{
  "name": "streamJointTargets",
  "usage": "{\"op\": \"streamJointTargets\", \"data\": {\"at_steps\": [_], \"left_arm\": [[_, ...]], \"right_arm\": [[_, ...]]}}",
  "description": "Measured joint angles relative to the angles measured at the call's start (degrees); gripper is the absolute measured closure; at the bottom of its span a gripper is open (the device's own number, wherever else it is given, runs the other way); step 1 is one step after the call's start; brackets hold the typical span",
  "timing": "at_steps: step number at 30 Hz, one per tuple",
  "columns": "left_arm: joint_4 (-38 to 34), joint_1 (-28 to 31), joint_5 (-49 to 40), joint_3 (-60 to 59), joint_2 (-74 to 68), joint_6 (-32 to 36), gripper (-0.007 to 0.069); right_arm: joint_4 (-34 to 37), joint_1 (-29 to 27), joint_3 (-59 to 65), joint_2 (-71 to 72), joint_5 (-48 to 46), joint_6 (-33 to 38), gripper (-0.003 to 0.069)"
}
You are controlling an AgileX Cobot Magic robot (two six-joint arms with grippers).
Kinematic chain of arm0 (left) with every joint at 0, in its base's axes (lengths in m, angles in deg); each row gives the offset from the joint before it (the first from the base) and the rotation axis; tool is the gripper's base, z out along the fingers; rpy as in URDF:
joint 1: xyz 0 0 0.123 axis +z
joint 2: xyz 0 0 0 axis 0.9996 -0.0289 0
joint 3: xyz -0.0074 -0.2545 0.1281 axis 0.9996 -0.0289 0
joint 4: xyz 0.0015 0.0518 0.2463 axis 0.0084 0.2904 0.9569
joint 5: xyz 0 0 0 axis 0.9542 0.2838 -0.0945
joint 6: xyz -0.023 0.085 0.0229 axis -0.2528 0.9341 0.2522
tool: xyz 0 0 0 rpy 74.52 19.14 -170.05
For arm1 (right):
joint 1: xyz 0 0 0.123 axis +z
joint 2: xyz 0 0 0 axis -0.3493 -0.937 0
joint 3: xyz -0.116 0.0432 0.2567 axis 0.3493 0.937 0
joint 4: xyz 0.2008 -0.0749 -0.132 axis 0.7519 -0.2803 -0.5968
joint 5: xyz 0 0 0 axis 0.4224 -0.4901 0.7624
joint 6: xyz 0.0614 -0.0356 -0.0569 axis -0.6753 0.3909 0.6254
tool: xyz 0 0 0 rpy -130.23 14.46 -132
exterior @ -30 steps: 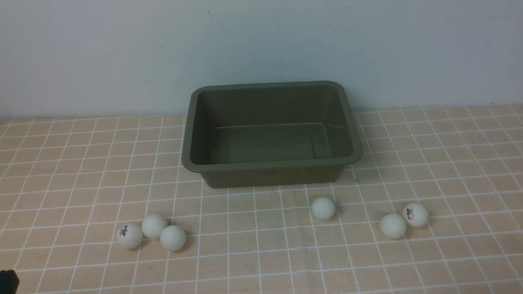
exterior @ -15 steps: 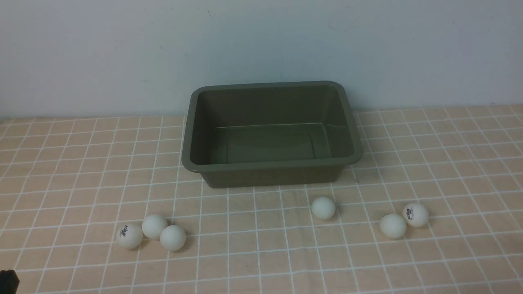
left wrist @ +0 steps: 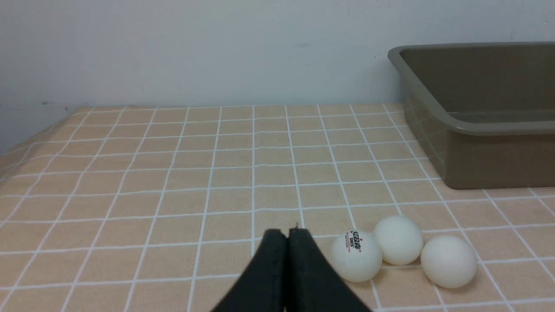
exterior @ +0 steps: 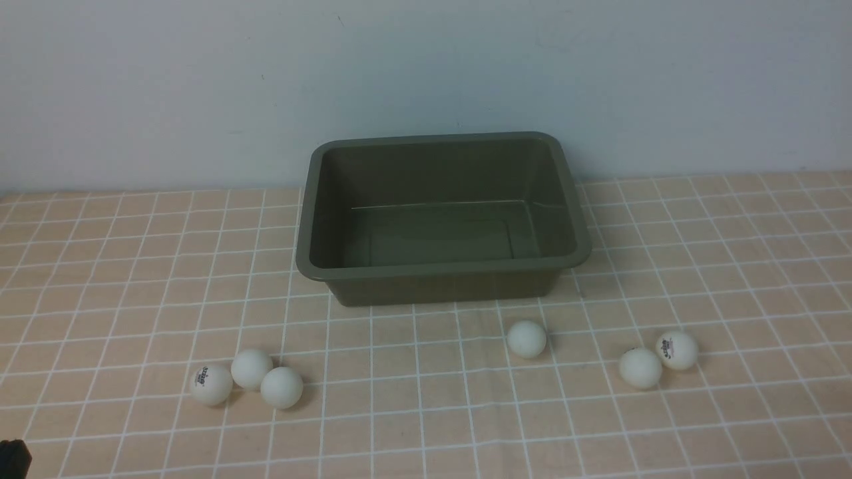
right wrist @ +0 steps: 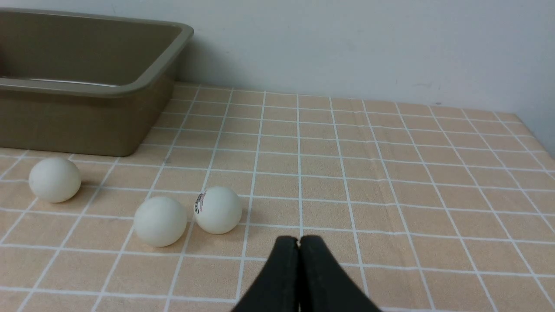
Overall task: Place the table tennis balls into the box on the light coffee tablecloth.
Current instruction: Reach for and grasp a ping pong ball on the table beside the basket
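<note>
An olive-green rectangular plastic box [exterior: 439,287] with a flared rim stands upright and empty on the peach-tan, white-gridded tablecloth [exterior: 133,266]. Six small matte white table tennis balls [exterior: 526,338] lie on the cloth in front of the box: a cluster of three [exterior: 249,368] off its front left corner, one near its front right corner, a pair [exterior: 640,368] farther right.

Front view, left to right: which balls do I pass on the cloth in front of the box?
Left logo ball → plain ball slightly farther back → plain nearer ball → lone middle ball → plain right-side ball → right logo ball.
</note>
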Motion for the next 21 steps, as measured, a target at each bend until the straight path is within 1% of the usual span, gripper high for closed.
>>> {"op": "streamJointTargets", "data": {"at_steps": [10, 11, 12, 14, 18, 21], "left_arm": [[-0.8, 0.0, 0.0, 0.0, 0.0, -0.5, 0.0693], [-2.5, 0.0, 0.0, 0.0, 0.0, -1.3, 0.0693], [-2.7, 0.0, 0.0, 0.0, 0.0, -1.5, 0.0693], [-6.8, 0.0, 0.0, 0.0, 0.0, -2.7, 0.0693], [-13.2, 0.0, 0.0, 0.0, 0.0, -3.1, 0.0693], [-16.6, 0.0, 0.0, 0.0, 0.0, -3.3, 0.0693]], "right_arm": [[0.8, 0.0, 0.0, 0.0, 0.0, -0.1, 0.0677], [3.5, 0.0, 0.0, 0.0, -0.1, -0.7, 0.0677], [3.9, 0.0, 0.0, 0.0, -0.1, -0.9, 0.0677], [10.4, 0.0, 0.0, 0.0, -0.4, -2.0, 0.0677], [17.8, 0.0, 0.0, 0.0, -0.8, -2.6, 0.0677], [20.6, 0.0, 0.1, 0.0, -0.6, -2.6, 0.0677]]}}
